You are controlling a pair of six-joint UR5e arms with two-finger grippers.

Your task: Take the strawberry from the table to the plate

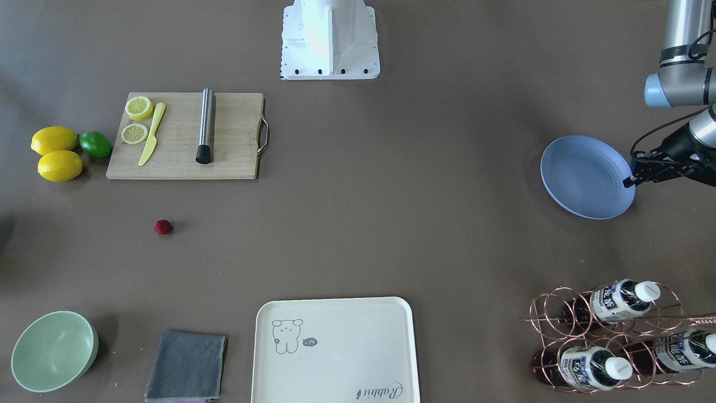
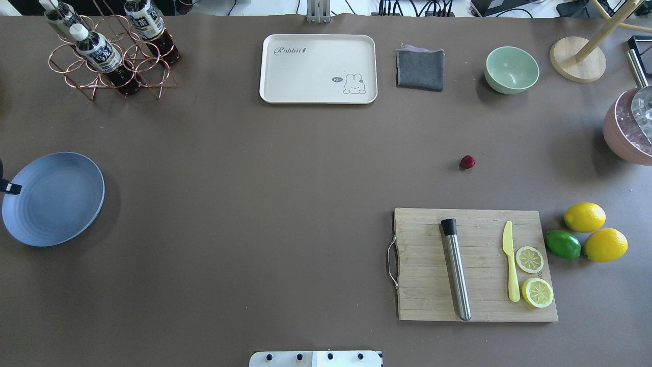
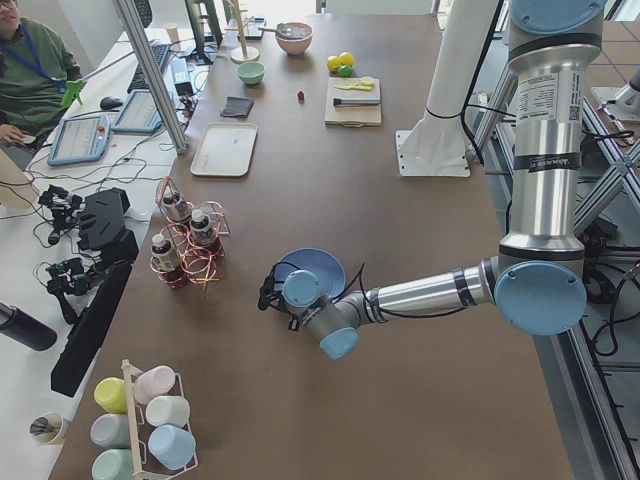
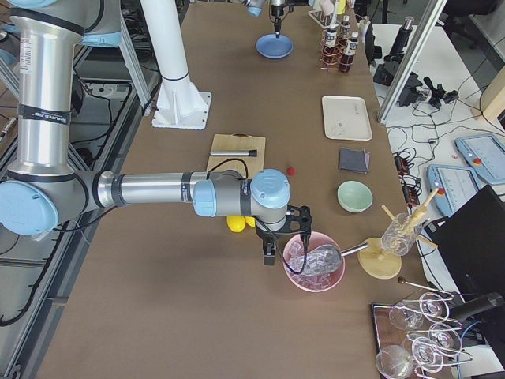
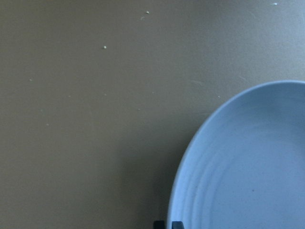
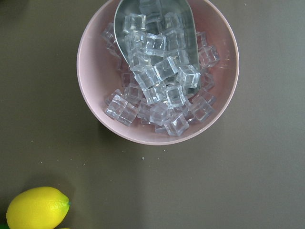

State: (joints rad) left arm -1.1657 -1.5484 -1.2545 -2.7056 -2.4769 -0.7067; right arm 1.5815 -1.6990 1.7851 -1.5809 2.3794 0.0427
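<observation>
1. Plainly, only the reach to the plate is done so far. The strawberry (image 1: pixel 163 226) lies on the table (image 1: pixel 391 224) near the cutting board (image 1: pixel 184 137), on the side away from my base and well apart from the plate (image 1: pixel 587 176).
2. The plate sits at my far left and holds nothing.
3. My left gripper (image 5: pixel 168 224) is at the plate's rim. Its fingertips (image 5: pixel 159 224) are nearly together and grip the rim.
4. My right gripper (image 4: pixel 284 237) hangs above the pink bowl (image 6: pixel 95 109); it is open.
5. By my judgement the grasp is under way, and the carry and release remain.
6. Containers:
   - The pink bowl holds clear ice cubes and a metal scoop (image 6: pixel 152 19).
   - The green bowl (image 1: pixel 53 350) and the cream tray (image 1: pixel 335 347) are bare.
   - The copper rack (image 1: pixel 559 313) holds bottles.
</observation>
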